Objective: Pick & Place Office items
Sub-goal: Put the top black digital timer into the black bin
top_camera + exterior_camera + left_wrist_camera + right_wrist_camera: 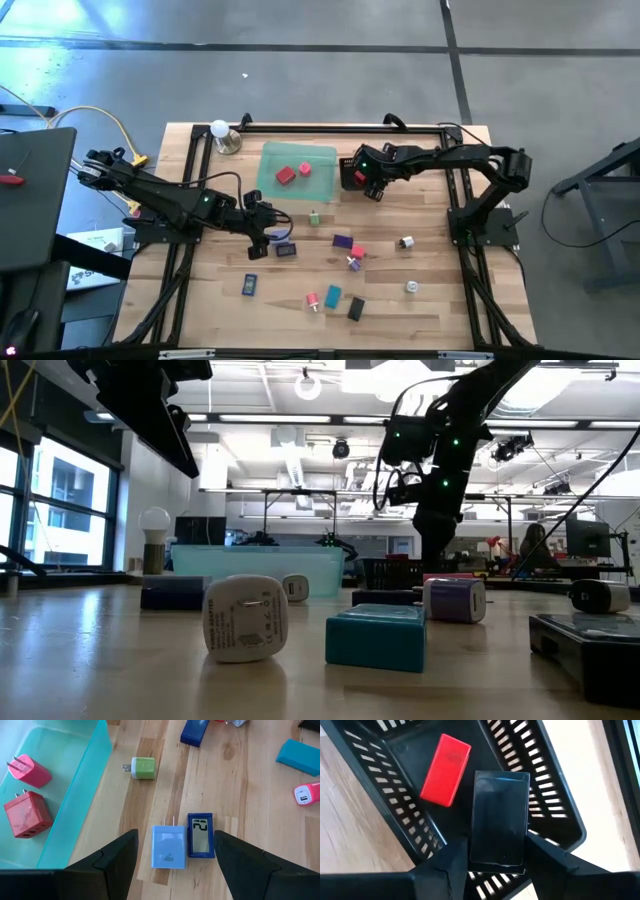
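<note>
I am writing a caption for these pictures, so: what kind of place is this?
Most likely a robotics lab or workshop in a large open hall: a wooden table carrying two robot arms, a concrete floor, and ceiling light strips over workbenches behind.

Two dark jointed arms, green status lights

The left tool [268, 229] is hovering well above the worktop [440, 300] middle, fingers spread wide. The right tool [360, 178] is reaching toward the worktop's far edge, fingers flanking a black block [499, 822].
</note>
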